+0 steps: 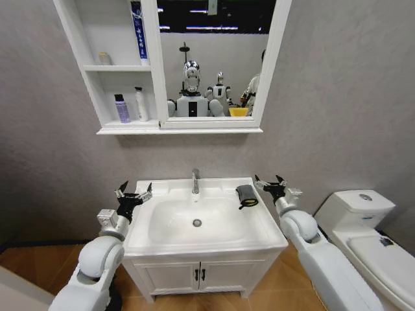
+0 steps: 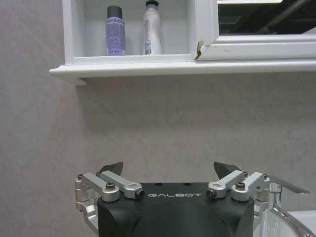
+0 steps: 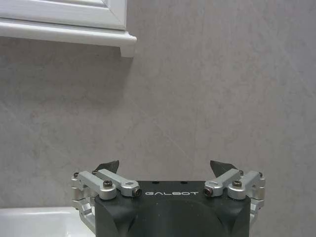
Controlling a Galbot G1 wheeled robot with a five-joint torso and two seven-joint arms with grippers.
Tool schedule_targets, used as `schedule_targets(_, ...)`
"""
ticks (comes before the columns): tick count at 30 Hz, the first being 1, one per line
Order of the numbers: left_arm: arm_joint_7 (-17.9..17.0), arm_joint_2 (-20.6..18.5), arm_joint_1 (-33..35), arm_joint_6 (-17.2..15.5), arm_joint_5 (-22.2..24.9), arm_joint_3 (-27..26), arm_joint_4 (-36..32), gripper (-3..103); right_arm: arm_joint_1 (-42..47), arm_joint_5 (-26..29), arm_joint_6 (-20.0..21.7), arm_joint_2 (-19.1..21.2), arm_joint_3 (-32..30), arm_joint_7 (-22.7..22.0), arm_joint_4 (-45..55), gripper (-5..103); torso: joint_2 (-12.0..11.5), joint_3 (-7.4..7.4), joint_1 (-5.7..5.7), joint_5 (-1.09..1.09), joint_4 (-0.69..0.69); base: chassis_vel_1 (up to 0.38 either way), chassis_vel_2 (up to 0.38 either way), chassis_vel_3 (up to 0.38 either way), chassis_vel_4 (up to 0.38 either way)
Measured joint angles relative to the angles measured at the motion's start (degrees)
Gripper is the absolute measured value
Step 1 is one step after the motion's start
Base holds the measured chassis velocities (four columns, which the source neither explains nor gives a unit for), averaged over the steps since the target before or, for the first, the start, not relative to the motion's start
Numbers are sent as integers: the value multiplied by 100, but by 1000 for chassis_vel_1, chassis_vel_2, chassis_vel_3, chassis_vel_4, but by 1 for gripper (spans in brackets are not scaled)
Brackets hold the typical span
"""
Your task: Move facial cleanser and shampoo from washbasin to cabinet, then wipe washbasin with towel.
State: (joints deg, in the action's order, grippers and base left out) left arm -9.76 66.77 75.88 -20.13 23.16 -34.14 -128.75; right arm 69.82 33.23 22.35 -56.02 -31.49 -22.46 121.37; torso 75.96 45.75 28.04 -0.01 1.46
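The white washbasin (image 1: 170,188) with its chrome tap (image 1: 195,181) lies in front of me. The dark towel (image 1: 246,195) rests folded on its right rim. Two bottles, one purple (image 1: 122,108) (image 2: 115,32) and one white (image 1: 141,105) (image 2: 152,29), stand side by side in the lowest compartment of the cabinet (image 1: 89,71); which is the shampoo and which the facial cleanser I cannot tell. My left gripper (image 1: 134,193) (image 2: 168,168) hovers open and empty at the basin's left edge. Just right of the towel, my right gripper (image 1: 272,183) (image 3: 165,165) is open and empty too.
A white toilet (image 1: 363,220) stands close to my right arm. The low vanity with two doors (image 1: 201,275) sits under the basin. A mirror (image 1: 214,58) adjoins the cabinet. A blue tube (image 1: 137,29) and a small jar (image 1: 104,58) occupy upper compartments.
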Motion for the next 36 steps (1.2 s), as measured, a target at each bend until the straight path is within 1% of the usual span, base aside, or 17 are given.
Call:
schedule_targets(1, 0, 0, 0, 0, 0, 0, 0, 100, 0, 0, 0, 0, 0, 0, 0, 100, 0, 0, 0, 0, 0, 0, 0, 0, 0)
schedule_targets(3, -48, -12, 94, -42, 52, -34, -83, 100, 629, -93, 93, -148, -212, -183, 584, 100, 0, 0, 0, 1, 0, 0, 0, 0, 0)
schedule_targets(4, -51, -9, 125, -44, 57, -50, -98, 100, 900, -172, 123, -286, -283, -232, 822, 100, 0, 0, 0, 0, 1, 0, 0, 0, 0)
schedule_targets(5, -51, -9, 125, -44, 57, -50, -98, 100, 900, -172, 123, -286, -283, -232, 822, 100, 0, 0, 0, 0, 1, 0, 0, 0, 0)
schedule_targets(6, -48, -8, 156, -44, 54, -73, -101, 100, 1134, -270, 135, -433, -331, -242, 1011, 100, 0, 0, -1, 0, 1, 0, 0, 0, 0)
schedule_targets(7, -48, -8, 156, -44, 54, -73, -101, 100, 1134, -270, 135, -433, -331, -242, 1011, 100, 0, 0, -1, 0, 1, 0, 0, 0, 0)
schedule_targets(9, -36, -9, 205, -41, 41, -102, -107, 100, 1465, -528, 128, -659, -394, -223, 1244, 100, 0, 0, -1, 1, 0, 0, 0, 0, 0)
schedule_targets(10, -28, -14, 224, -41, 39, -108, -129, 100, 1556, -600, 128, -711, -438, -176, 1314, 100, 0, 0, 0, 0, 0, 0, 0, 0, 0)
schedule_targets(17, -9, -7, 311, -40, 30, -107, -239, 100, 1724, -565, 244, -680, -599, -117, 1608, 100, 0, 1, 1, 1, -2, 0, 0, 0, 0)
schedule_targets(23, 15, -2, 346, -42, 18, -78, -298, 100, 1883, -567, 302, -738, -551, -102, 1824, 100, -1, 2, 2, 1, -1, 50, -60, -53, 71)
schedule_targets(27, 44, 22, 440, -46, -30, -48, -422, 100, 1974, -585, 318, -788, -512, -81, 1956, 100, -2, 1, 2, 1, 0, 123, -145, -181, 145)
schedule_targets(31, 74, 54, 525, -47, -72, -66, -496, 100, 1974, -564, 323, -751, -505, -78, 2001, 100, -1, 1, 1, 2, 1, 192, -201, -214, 196)
schedule_targets(33, 74, 67, 576, -44, -102, -94, -537, 100, 1964, -531, 336, -719, -502, -78, 2032, 100, -1, 1, 0, -2, -1, 229, -227, -268, 238)
schedule_targets(34, 75, 83, 609, -43, -121, -111, -573, 100, 1964, -514, 343, -705, -498, -78, 2051, 100, -1, 1, 0, 0, -4, 306, -224, -268, 253)
schedule_targets(36, 76, 105, 640, -39, -144, -122, -625, 100, 1984, -504, 346, -704, -490, -76, 2067, 100, -1, 1, 0, 3, -2, 288, -227, -250, 260)
